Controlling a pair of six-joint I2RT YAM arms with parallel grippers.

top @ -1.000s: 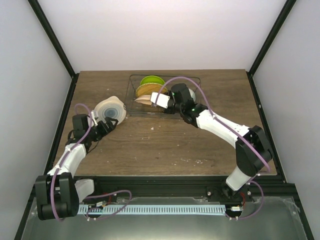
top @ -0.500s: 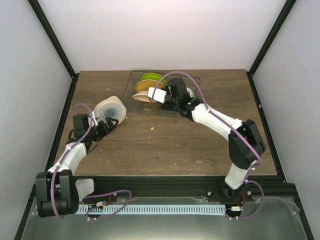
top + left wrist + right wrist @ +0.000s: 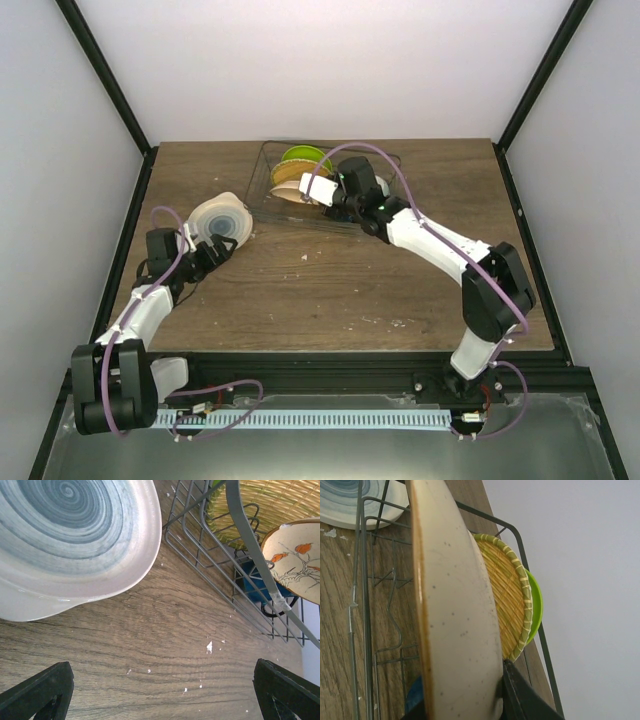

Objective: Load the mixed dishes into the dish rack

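Note:
The dish rack (image 3: 345,205) is a dark wire rack at the back middle of the table. In it stand the lime-green plate (image 3: 300,156) and the tan woven-look plate (image 3: 288,172). My right gripper (image 3: 322,194) is shut on the rim of a beige plate (image 3: 288,193) and holds it on edge beside the woven plate (image 3: 512,605). Its speckled underside (image 3: 455,630) fills the right wrist view. Its bird-patterned face (image 3: 297,560) shows in the left wrist view. The dark blue mug (image 3: 250,586) sits low in the rack. My left gripper (image 3: 208,252) is open and empty by a pale dish with blue spiral rings (image 3: 220,220).
The blue-ringed dish (image 3: 70,545) lies on the wooden table just left of the rack's wires (image 3: 210,545). Small white crumbs (image 3: 209,646) dot the wood between my left fingers. Black frame posts stand at the table's back corners.
My right gripper has carried the beige plate left and farther back into the rack, closer to the woven plate. The left arm has not moved.

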